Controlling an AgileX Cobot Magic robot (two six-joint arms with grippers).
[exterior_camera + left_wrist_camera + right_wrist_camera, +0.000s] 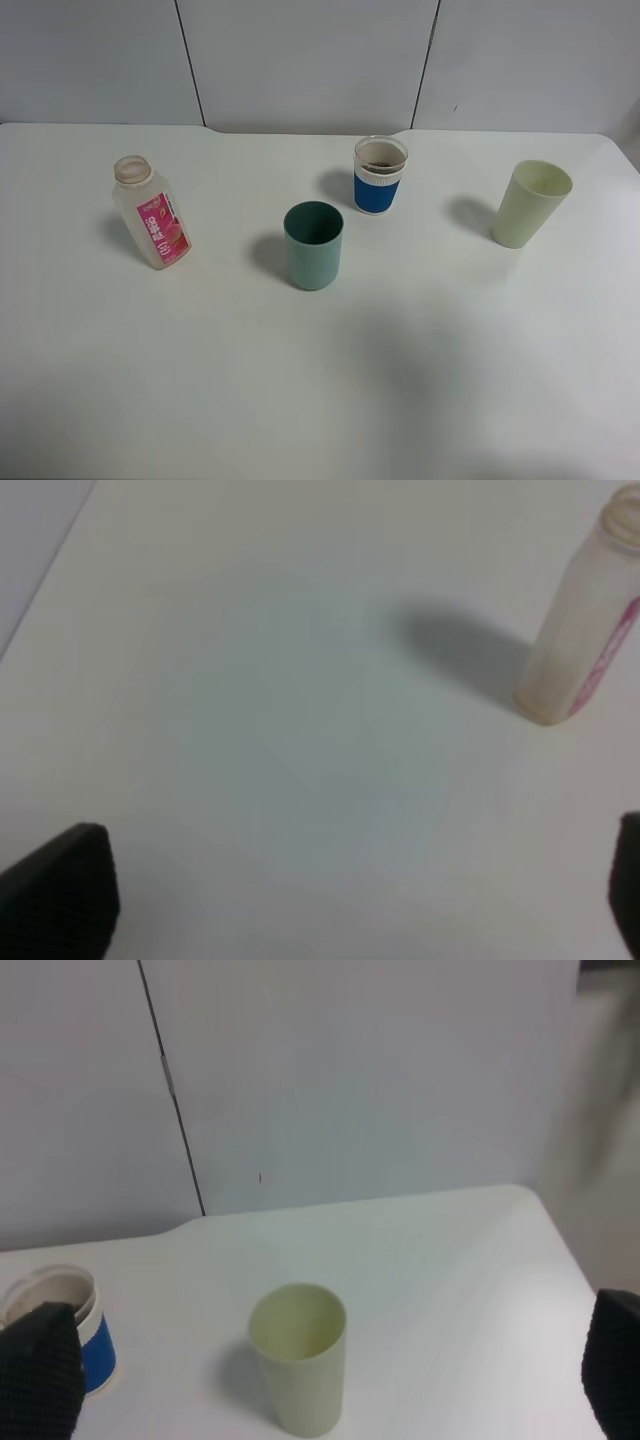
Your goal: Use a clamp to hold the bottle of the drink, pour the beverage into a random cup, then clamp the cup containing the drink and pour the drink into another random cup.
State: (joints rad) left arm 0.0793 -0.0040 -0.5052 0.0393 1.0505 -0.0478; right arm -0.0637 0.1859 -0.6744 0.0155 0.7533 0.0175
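Left pincer (350, 900): wide open, nothing between the fingers (60, 890), only bare desk (280, 730) under it. Bottle (580, 630) stands ahead of it and off to one side, well apart, upright, cap off, pink label facing away from the pincer's centre line.

Right pincer (330, 1380): also wide open, empty. Pale yellow-green cup (298, 1370) is just ahead of it, roughly centred between the fingers but not touched, upright, looks empty inside. Blue-banded cup (72, 1335) sits farther off toward one finger, partly hidden behind that fingertip.

Neither pincer shows in the high view.

High view, near to far on the desk: teal cup (313, 245) nearest the front edge, about midway between the two arms' sides, upright, inside dark, can't tell if it holds anything. Bottle (152, 212) on the left arm's side, looks near empty; the drink I can't make out. Yellow-green cup (530, 204) on the right arm's side. Blue-banded cup (379, 175) farthest back, just behind the teal one, brownish residue on its inner wall. All four stand apart.
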